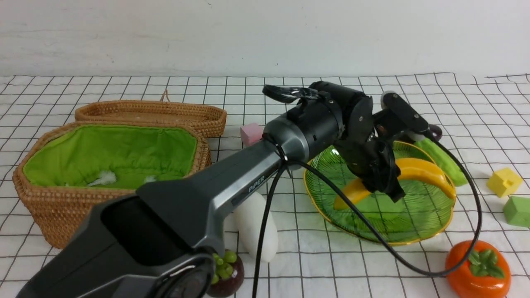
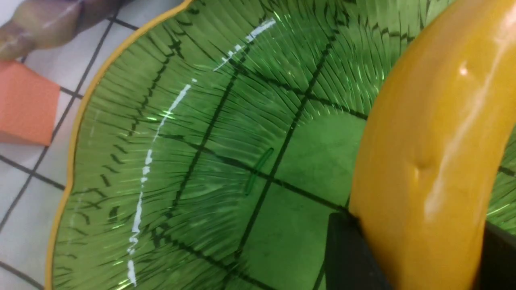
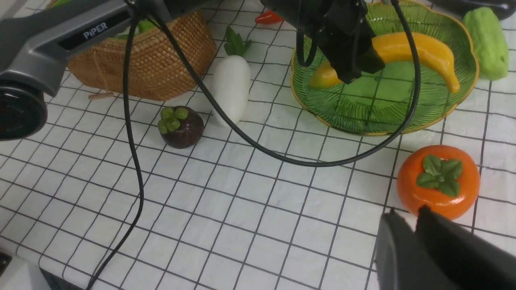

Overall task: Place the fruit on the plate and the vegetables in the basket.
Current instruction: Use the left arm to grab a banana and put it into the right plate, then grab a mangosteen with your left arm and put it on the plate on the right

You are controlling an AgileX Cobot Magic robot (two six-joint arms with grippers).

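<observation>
My left gripper point(image 1: 381, 182) is shut on the yellow banana point(image 1: 418, 169) low over the green plate point(image 1: 397, 223). In the left wrist view the banana point(image 2: 427, 141) fills the gap between the dark fingers point(image 2: 346, 249), above the ribbed plate point(image 2: 181, 161). My right gripper point(image 3: 406, 212) is shut and empty, high above the table, well clear of the orange persimmon point(image 3: 437, 181). The mangosteen point(image 3: 181, 127) and the white radish point(image 3: 231, 86) lie on the cloth beside the basket point(image 1: 45, 207). The cucumber point(image 1: 445, 161) and the eggplant point(image 1: 434, 132) lie behind the plate.
A flat wicker lid point(image 1: 153, 114) leans behind the basket. A pink cube point(image 1: 251, 133) sits behind the left arm. A yellow cube point(image 1: 504, 181) and a green cube point(image 1: 517, 211) sit at the right edge. The left arm's cable point(image 3: 258, 145) loops over the cloth.
</observation>
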